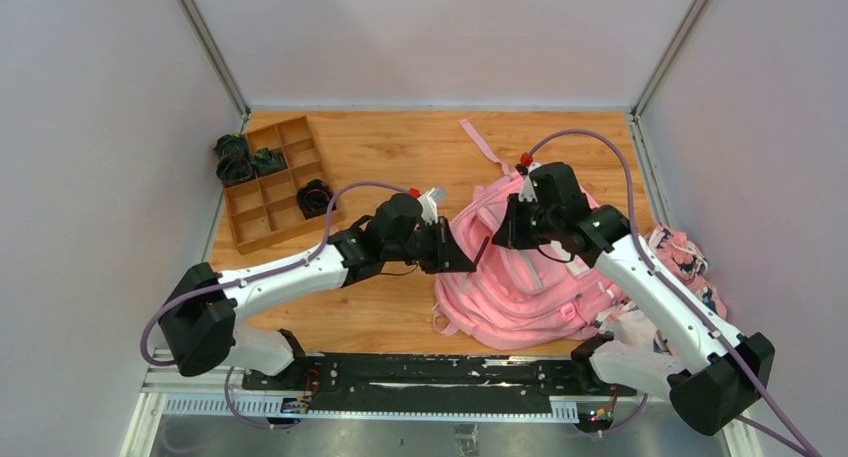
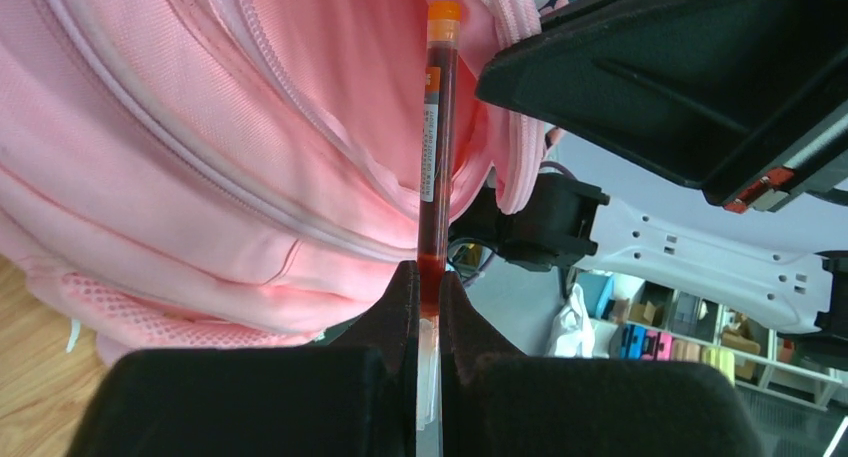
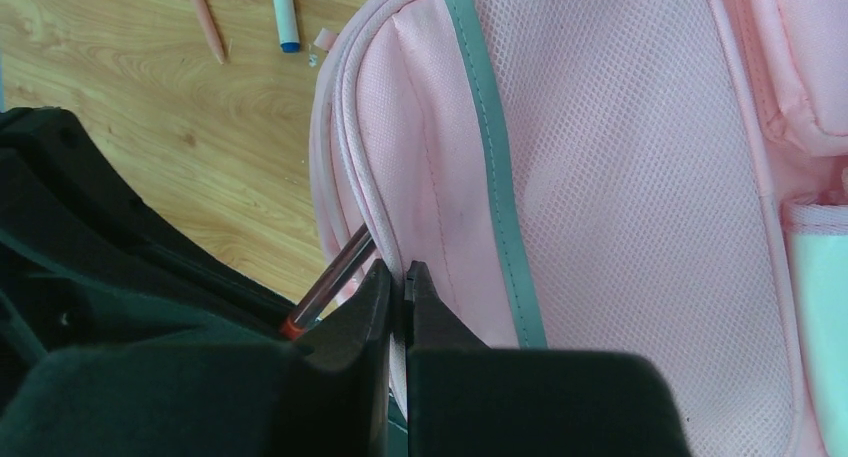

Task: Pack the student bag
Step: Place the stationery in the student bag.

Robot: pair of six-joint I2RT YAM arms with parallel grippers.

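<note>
Top external, pink student bag (image 1: 530, 287), left tool (image 2: 428, 289) gripping pen (image 2: 436, 177), right tool (image 3: 398, 282) pinching its rim

Open tabletop (image 1: 400, 147) lies between the wooden tray (image 1: 283, 234) and the student bag (image 1: 520, 287)

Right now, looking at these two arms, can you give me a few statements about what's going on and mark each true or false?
1. The left gripper holds a red pen. True.
2. The right gripper is open and touches nothing. False: it is shut on the edge of the bag.
3. The bag is blue. False: it is pink.
4. A wooden tray sits at the table's far left. True.
5. Every compartment of the tray is bare. False: black items lie in some of them.
</note>
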